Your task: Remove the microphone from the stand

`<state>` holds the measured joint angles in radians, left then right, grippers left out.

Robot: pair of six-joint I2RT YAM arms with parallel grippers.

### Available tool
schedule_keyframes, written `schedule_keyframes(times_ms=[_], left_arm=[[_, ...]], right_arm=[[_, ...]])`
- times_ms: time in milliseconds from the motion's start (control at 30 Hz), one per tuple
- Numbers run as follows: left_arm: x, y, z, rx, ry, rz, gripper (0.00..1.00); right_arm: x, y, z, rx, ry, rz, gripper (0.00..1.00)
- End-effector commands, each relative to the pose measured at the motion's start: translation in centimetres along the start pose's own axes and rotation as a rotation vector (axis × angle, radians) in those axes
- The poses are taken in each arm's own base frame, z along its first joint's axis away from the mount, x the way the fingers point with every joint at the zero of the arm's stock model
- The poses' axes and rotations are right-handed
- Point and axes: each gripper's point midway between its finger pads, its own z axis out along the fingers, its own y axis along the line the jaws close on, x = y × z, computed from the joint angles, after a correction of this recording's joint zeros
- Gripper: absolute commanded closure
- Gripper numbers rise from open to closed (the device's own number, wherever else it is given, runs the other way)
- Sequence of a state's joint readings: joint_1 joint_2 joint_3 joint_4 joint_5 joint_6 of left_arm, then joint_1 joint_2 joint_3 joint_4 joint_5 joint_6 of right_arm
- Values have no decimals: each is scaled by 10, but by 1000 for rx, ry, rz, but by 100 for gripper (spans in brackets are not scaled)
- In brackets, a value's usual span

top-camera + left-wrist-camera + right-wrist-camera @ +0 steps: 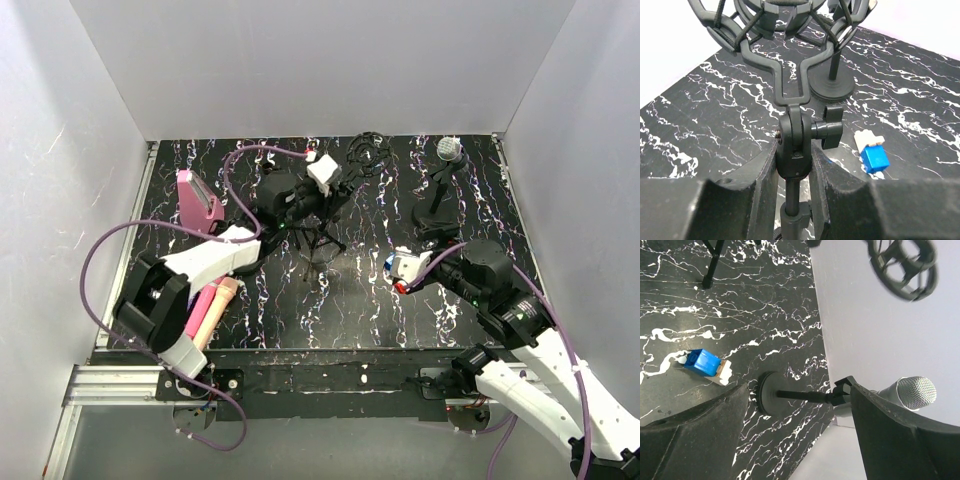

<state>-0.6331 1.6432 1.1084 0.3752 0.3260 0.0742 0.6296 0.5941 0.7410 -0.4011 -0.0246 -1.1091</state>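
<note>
The microphone [449, 150], with a silver mesh head [912, 392], sits in the clip of a short black stand [802, 396] with a round base [437, 215] at the back right. My right gripper [438, 252] is open just in front of that base. In the right wrist view the stand's post lies between the spread fingers of my right gripper [797, 385] but farther off, untouched. My left gripper [795, 155] is shut on the swivel joint of a black tripod [320, 240] that carries an empty shock mount [368, 155].
A small blue-and-white block [400, 268] lies on the marbled black table between the tripod and the microphone stand. A pink case [197, 200] and a pink tube [215, 310] lie at the left. White walls close in the back and both sides.
</note>
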Motion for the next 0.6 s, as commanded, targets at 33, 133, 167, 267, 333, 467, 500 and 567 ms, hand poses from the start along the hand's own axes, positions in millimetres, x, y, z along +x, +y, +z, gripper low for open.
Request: schedule_keyframes(times_ms=[33,133,167,267,333,467,500,567], left_arm=[[-48,-8,-46,-60,-104,38,100],[-42,-16,-62,-55,-77,30,100],[-41,-18,-66,-53,-69,26,100],[-29,-22,-78,-57,-31,17,93],[-21,-28,-88,-38,-8,33,87],[0,-35,-111,-30,70,45,50],[2,-36,-117,-28,84,60,44],[8,-39,-130,-19,116,89,35]], right_arm=[[-14,-14,1,15,-43,14,12],[-17,-10,6,-6,-60,31,12],[-18,-9,8,-13,-63,39,12],[-21,-4,13,-40,-76,79,12],[-23,-1,15,-57,-79,114,12],[-25,1,15,-66,-82,142,12],[-25,1,15,-67,-80,146,12],[-25,2,14,-70,-78,155,12]])
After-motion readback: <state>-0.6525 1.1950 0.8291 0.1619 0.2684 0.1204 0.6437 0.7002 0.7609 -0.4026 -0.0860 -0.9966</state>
